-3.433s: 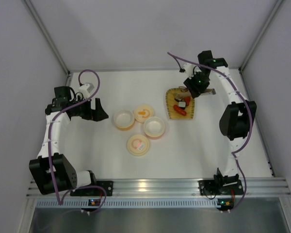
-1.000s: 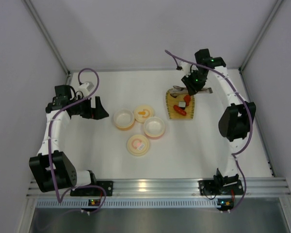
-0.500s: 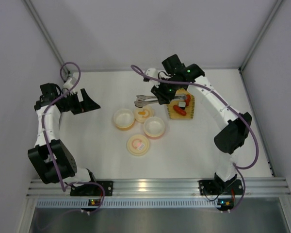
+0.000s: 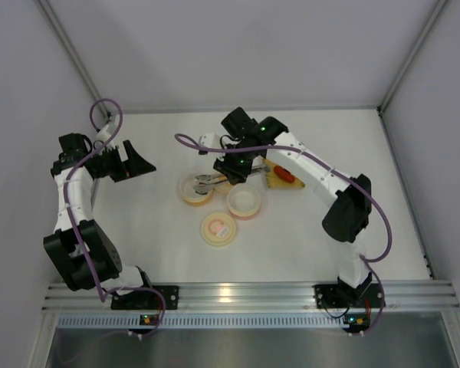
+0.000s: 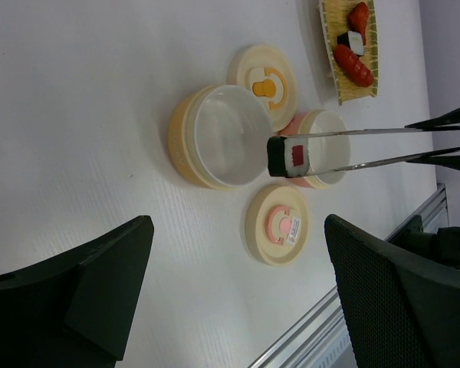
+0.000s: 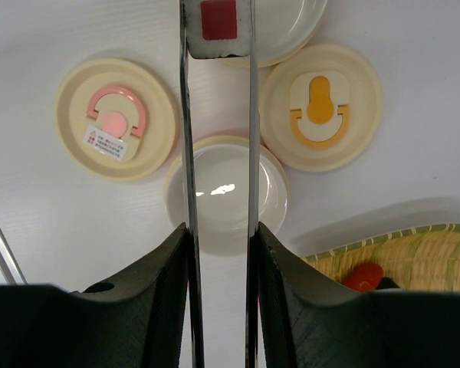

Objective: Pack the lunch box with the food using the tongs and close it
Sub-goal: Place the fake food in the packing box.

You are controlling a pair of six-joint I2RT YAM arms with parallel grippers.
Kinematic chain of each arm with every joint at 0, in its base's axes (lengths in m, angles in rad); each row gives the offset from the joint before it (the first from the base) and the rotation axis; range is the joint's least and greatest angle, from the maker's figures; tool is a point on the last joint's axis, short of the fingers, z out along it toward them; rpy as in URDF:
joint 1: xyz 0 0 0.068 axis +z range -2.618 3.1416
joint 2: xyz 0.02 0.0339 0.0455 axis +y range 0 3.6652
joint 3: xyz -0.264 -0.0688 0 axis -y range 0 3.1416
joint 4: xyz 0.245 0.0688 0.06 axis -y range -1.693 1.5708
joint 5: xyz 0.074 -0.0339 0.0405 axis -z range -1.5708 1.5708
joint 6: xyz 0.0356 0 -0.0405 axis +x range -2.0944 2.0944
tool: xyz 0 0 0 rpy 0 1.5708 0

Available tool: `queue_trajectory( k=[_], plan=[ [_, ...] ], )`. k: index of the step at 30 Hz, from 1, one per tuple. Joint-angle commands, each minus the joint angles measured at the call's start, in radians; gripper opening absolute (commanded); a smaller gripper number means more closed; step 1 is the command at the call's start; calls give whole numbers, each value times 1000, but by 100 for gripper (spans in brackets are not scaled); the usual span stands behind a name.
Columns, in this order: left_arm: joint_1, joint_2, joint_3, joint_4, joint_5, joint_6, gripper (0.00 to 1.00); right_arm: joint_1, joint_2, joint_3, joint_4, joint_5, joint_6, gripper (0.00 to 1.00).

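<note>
Table (image 4: pixel 307 238): R hand (image 6: pixel 221 234) tight on tongs (image 6: pixel 185 138)

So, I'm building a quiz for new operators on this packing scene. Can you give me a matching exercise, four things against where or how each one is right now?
Things:
1. tongs
2. red sausage
3. left tool
4. pink-handled lid

States:
a. open, empty
b. lying on the woven tray
c. flat on the table
d. gripped by the right tool, pinching a sushi roll

Pairs: 1-d, 2-b, 3-a, 4-c
</note>
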Motion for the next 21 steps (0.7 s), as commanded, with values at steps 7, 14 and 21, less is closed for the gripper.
queue_trajectory(
  k=[7, 14, 21],
  plan=[
    [3, -11, -11, -6, 43, 21, 98, 8, 82, 109, 121, 33, 35, 28],
    [3, -8, -9, -4, 29, 27, 98, 8, 114, 128, 134, 26, 47, 29],
    [3, 3, -12, -1, 31, 28, 98, 8, 134, 120, 131, 27, 44, 29]
  ],
)
